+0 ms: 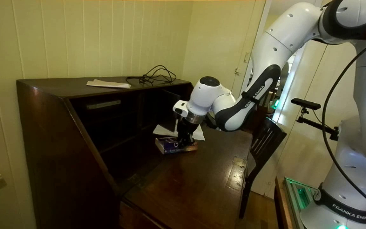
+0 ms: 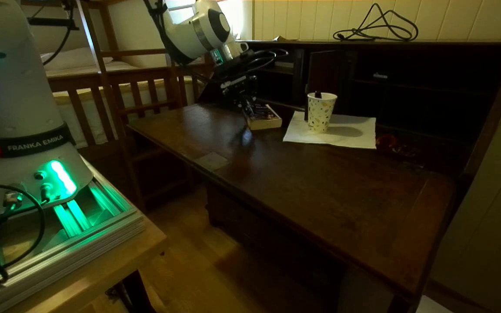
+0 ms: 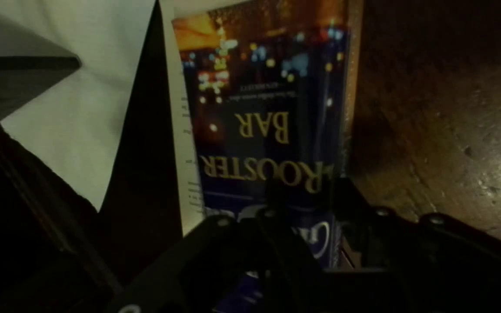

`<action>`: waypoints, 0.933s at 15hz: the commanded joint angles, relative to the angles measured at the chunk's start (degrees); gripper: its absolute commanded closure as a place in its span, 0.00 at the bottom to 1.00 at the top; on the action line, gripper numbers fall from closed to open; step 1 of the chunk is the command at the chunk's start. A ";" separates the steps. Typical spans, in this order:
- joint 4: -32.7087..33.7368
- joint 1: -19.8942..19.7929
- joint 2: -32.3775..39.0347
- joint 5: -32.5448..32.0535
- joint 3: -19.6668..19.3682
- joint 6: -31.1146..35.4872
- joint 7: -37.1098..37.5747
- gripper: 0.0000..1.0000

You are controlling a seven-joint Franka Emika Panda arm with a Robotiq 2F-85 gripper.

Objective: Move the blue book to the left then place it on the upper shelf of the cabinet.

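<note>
- One dark wooden cabinet fills the left of the frame in an exterior view; its recess lies in deep shadow, and we cannot trace the upper shelf there with certainty.
- Upper left of the wrist view, we find a white sheet of paper, with a dark strip along its right side.
- Mid-frame in the wrist view, we see the blue book, cover up on the desk, its title upside down. Its long axis runs nearly top to bottom there, and most of the visible cover lies up the frame, beyond the gripper.
- Lower middle to right, we see the fingers standing apart: one overlaps the cover, its partner shows just past the long right-hand edge. Whether they grip the book, we cannot tell. We judge that the coming move turns on that edge: closing there may give a hold or only a sideways nudge, as much of the book's width lies left of both.
- Right of the frame in an exterior view, the only arm extends down toward the book.
</note>
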 commanded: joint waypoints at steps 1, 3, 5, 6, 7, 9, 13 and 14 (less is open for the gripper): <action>-1.95 0.65 -4.36 1.05 0.22 -4.12 1.28 0.31; -2.24 -0.42 -5.37 2.04 1.71 -6.04 1.30 0.18; -1.97 -1.39 -4.71 4.07 2.35 -4.03 1.68 0.04; -1.15 -1.59 -3.70 5.34 2.25 -3.21 3.15 0.01; -0.48 -2.18 -2.32 8.69 2.64 -2.64 4.00 0.00; 0.99 -1.89 -0.43 11.89 1.95 -2.78 7.12 0.00; 2.52 -1.22 1.18 16.42 -0.30 -1.63 13.56 0.32; 2.72 -1.09 1.24 17.36 -0.74 -1.22 14.40 0.41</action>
